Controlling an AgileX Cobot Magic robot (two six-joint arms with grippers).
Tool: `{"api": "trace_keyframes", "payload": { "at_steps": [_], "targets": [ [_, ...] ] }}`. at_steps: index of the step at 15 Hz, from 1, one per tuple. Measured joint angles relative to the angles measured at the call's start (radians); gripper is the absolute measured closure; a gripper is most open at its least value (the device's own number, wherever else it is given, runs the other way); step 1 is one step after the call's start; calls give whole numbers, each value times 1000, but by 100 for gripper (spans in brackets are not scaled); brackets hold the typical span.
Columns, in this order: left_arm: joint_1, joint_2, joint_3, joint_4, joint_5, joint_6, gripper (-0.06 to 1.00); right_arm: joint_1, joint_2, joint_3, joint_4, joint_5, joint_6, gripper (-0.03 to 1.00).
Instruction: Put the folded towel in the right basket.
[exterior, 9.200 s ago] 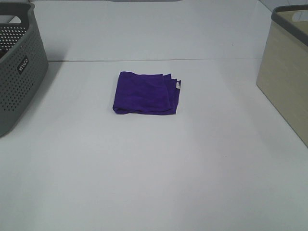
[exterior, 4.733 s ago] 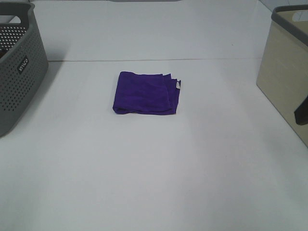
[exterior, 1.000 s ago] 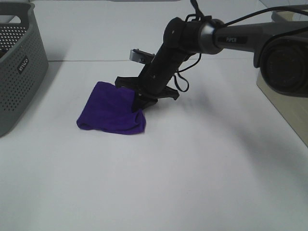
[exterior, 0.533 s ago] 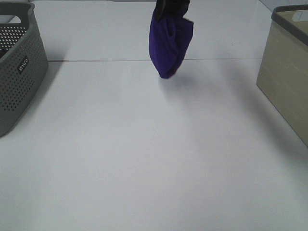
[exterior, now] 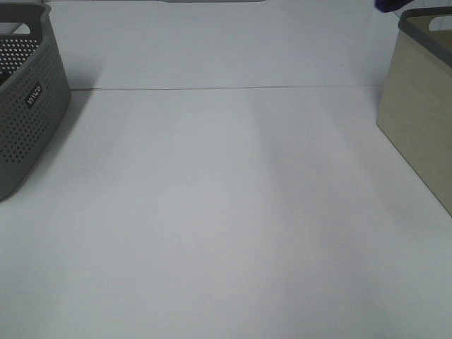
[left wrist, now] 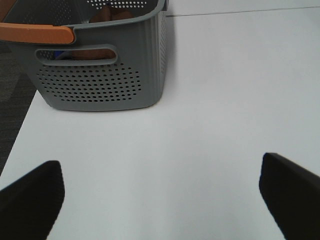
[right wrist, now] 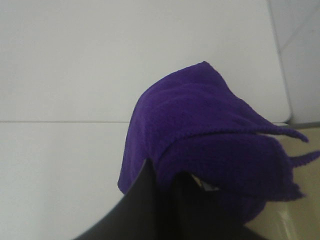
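Observation:
The purple folded towel (right wrist: 200, 135) hangs bunched from my right gripper (right wrist: 167, 187), which is shut on it. In the exterior high view only a small purple tip of the towel (exterior: 388, 4) shows at the top edge, just left of the beige right basket's (exterior: 421, 106) dark rim; the right gripper itself is out of that view. A beige patch of the basket (right wrist: 287, 222) shows below the towel in the right wrist view. My left gripper (left wrist: 160, 197) is open and empty, well above the table near the grey left basket (left wrist: 105, 75).
The grey perforated basket (exterior: 27, 99) stands at the left edge of the table, with an orange handle (left wrist: 35, 34) over its rim. A seam line (exterior: 226, 88) runs across the white table at the back.
The right gripper took hold of the towel on the table, lifted it, and carried it up and to the right, out of the top of the exterior high view near the beige basket.

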Motion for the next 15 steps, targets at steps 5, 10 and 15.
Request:
{"api": "trace_keyframes", "payload": {
  "at_steps": [5,10,15],
  "targets": [
    [0,0,0,0,0,0,-5,-185,-2,0,8,6,17,92],
    [0,0,0,0,0,0,-5,-230,-24,161,-6,6,17,35],
    [0,0,0,0,0,0,-5,-230,-49,221,-14,7,48,10]
  ]
}}
